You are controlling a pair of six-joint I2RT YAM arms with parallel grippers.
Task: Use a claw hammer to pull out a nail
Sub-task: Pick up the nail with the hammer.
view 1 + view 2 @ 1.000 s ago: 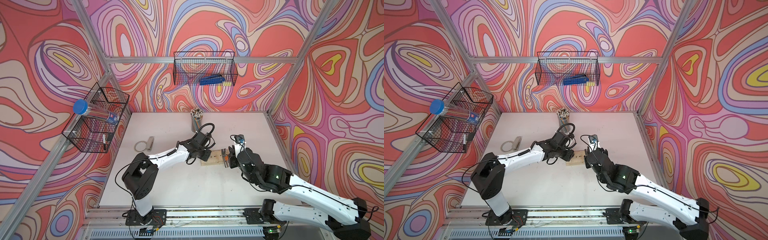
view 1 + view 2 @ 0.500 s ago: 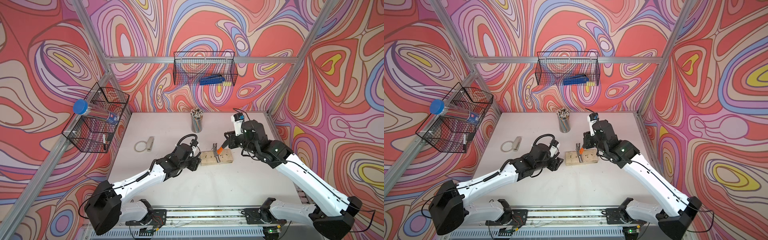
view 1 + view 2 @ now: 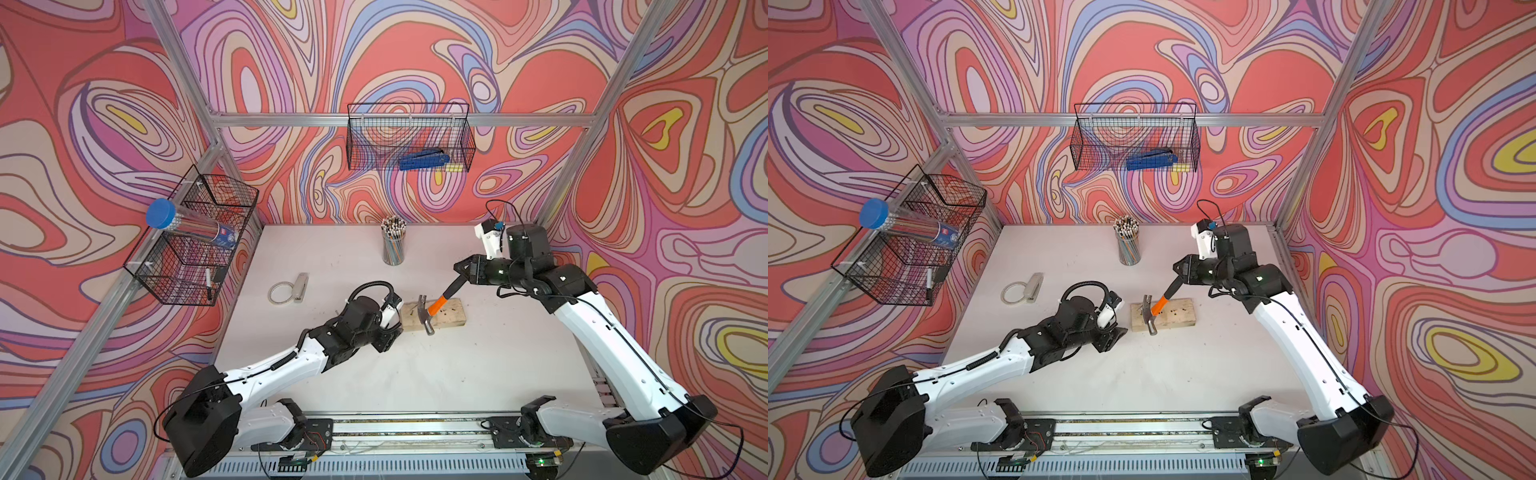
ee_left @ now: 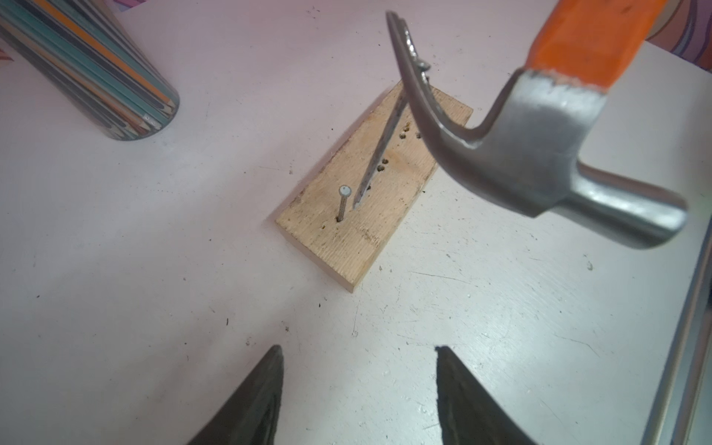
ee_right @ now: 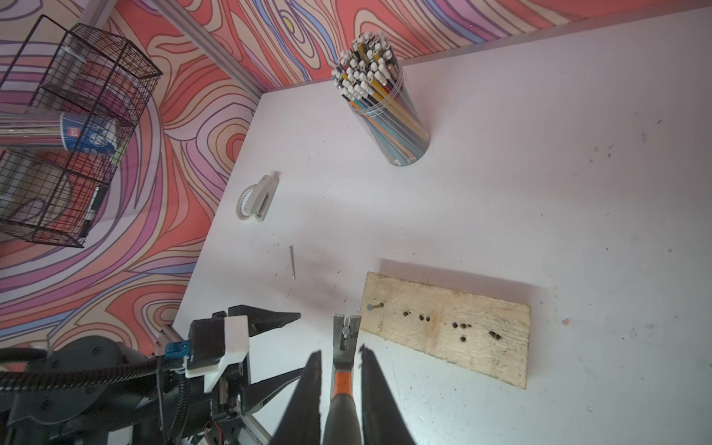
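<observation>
With the back wall at twelve o'clock, the wood block lies near the middle of the surface. The right hand is clamped on the black handle of the claw hammer, reaching in from two o'clock of the block. The handle slopes down toward eight o'clock, so the steel head hangs above the block's nine o'clock end. In the left wrist view the nail sits caught by its head in the claw, slanting down with its tip at the wood; whether the tip is free I cannot tell. A second nail stands upright in the block just beside it. The left hand stands fairly wide and holds nothing, just off the block's nine o'clock end.

A second ago both hands were crowded over the block, the right arm folded in from five o'clock; it has since swung out to two o'clock. Over the last half second the right hand has drawn up and back a little, while the left hand has moved a little too
</observation>
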